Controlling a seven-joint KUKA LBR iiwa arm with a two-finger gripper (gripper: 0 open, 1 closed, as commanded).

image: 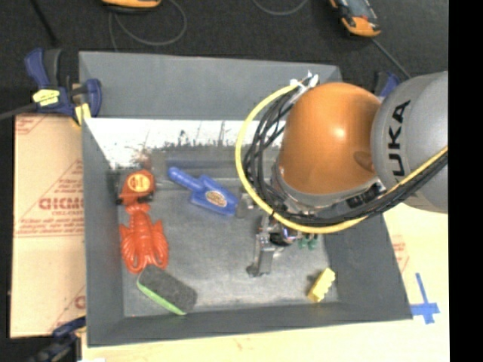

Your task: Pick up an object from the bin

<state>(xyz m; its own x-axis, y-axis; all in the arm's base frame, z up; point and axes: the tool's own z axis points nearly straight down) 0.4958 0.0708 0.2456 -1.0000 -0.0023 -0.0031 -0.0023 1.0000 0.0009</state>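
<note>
- Hand (261, 264) hangs low over bare floor in the right half of the grey bin (102, 225); whether it is released or clenched cannot be told.
- Nearest pieces: a small green piece (307, 242) just beside it, partly under the wrist, and a yellow block (321, 284) near the front right corner.
- Risk: a grasp made here would likely catch nothing or scrape metal, since the hand stands between things, not over one.
- Risk: the dark lower wrist hides part of the green piece; a sideways nudge could knock it away.
</note>
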